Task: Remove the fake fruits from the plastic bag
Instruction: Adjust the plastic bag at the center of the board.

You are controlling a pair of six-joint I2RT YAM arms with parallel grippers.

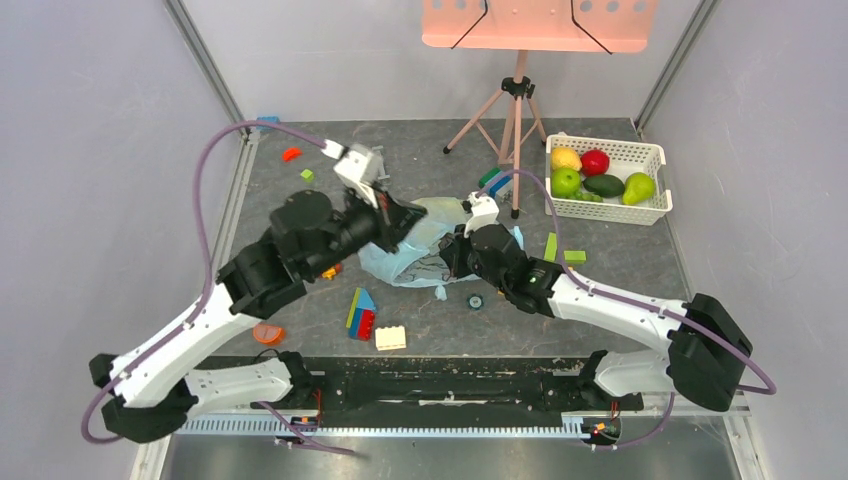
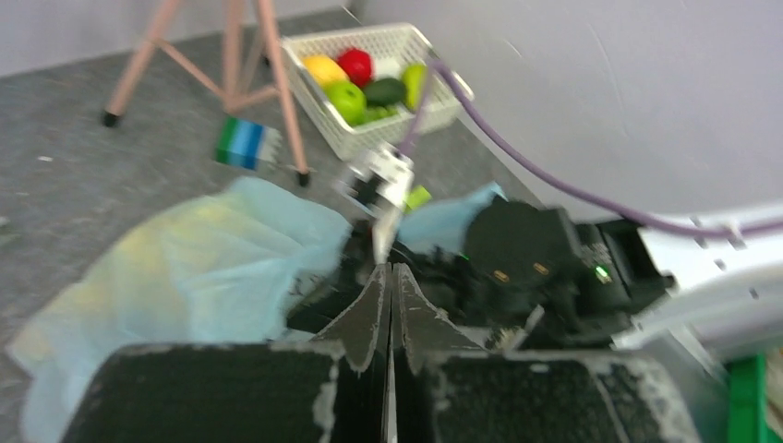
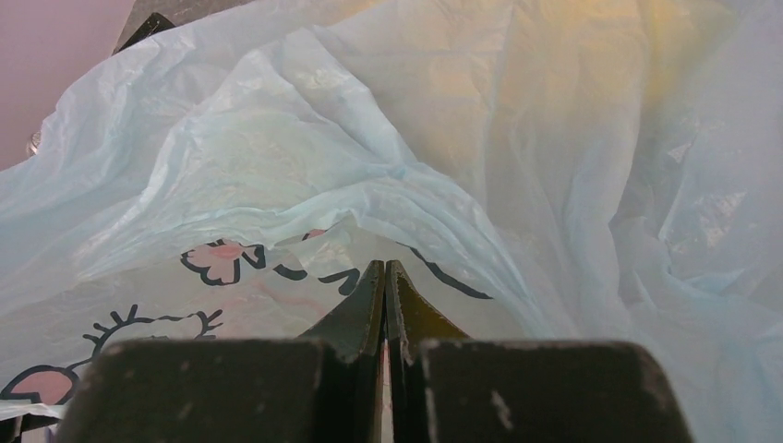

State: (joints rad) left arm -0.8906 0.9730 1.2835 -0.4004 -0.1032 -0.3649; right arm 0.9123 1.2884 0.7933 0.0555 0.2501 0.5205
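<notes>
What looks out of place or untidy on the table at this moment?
Small coloured plastic building blocks lie scattered loose over the grey table, around the crumpled light-blue plastic bag. Nothing looks broken or spilled.

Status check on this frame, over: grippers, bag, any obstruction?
Right gripper shut on thin light-blue printed plastic bag. Left gripper shut beside it, hold unclear in blur. Yellow tint shows in film. Coloured building blocks lie near, not blocking.
</notes>
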